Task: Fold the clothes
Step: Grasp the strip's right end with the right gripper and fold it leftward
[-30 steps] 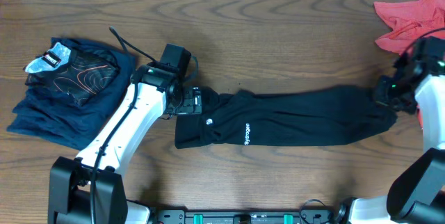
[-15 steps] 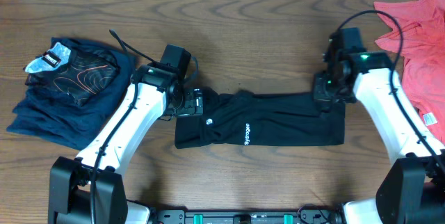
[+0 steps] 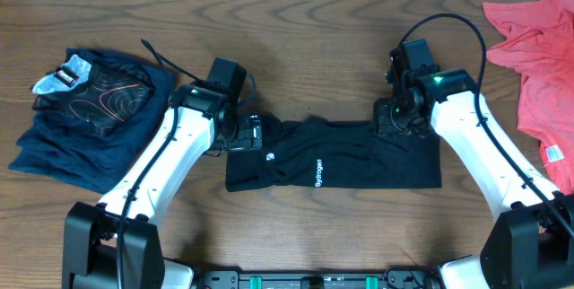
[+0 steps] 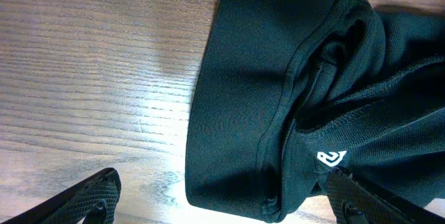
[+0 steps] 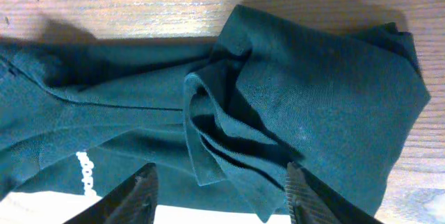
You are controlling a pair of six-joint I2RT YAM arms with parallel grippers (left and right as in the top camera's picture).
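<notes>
The right gripper [image 5: 219, 196] has its two fingers spread, with a bunched fold of the black T-shirt [image 5: 299, 106] lying between and below them; nothing looks pinched. It sits over the upper edge of the shirt's right end. The left gripper [image 4: 222, 200] is wide open too, its fingers straddling the shirt's left end, where a hemmed sleeve opening and the small white emblem [image 4: 332, 158] show. The shirt lies as a long, narrow band across the middle of the wooden table [image 3: 314, 38], between the two arms, with white lettering [image 3: 317, 174] left of its middle. At the far left lies a navy garment [image 3: 54, 150] with a black garment with thin red lines [image 3: 112, 100] on top. A red garment [image 3: 538, 56] lies at the right edge
</notes>
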